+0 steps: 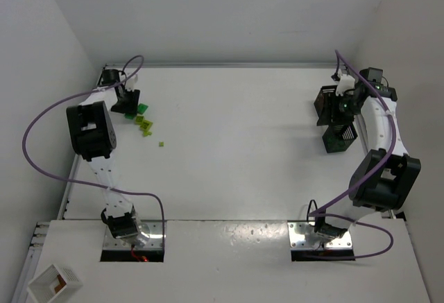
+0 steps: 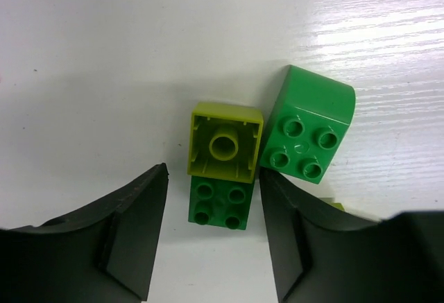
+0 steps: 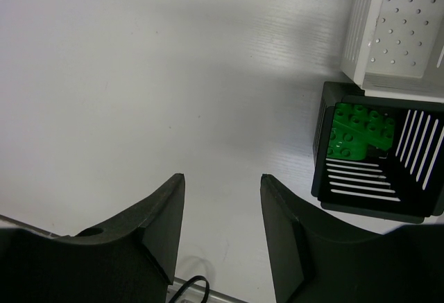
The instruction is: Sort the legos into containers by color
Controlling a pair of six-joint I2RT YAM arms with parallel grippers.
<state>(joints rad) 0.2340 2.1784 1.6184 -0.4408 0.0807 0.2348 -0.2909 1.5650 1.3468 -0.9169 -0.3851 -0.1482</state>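
My left gripper [image 2: 213, 172] hangs open over a cluster of legos at the table's far left. A dark green brick [image 2: 216, 202] lies studs-up between its fingers, with a gap on the left side. A lime brick [image 2: 225, 142] lies hollow side up against it, and a bright green curved brick [image 2: 309, 126] sits to the right. From above, green [image 1: 132, 112] and lime legos [image 1: 143, 121] lie by the left gripper [image 1: 128, 102]. My right gripper [image 3: 223, 177] is open over bare table, beside a black slatted container [image 3: 361, 185] that holds green legos [image 3: 357, 133].
A white perforated box [image 3: 399, 32] stands just beyond that black container. Two black containers [image 1: 340, 139] [image 1: 325, 105] sit at the far right beside the right gripper [image 1: 341, 109]. A tiny lime piece [image 1: 161, 143] lies apart. A white box with brown inside [image 1: 54, 283] sits at the near left corner.
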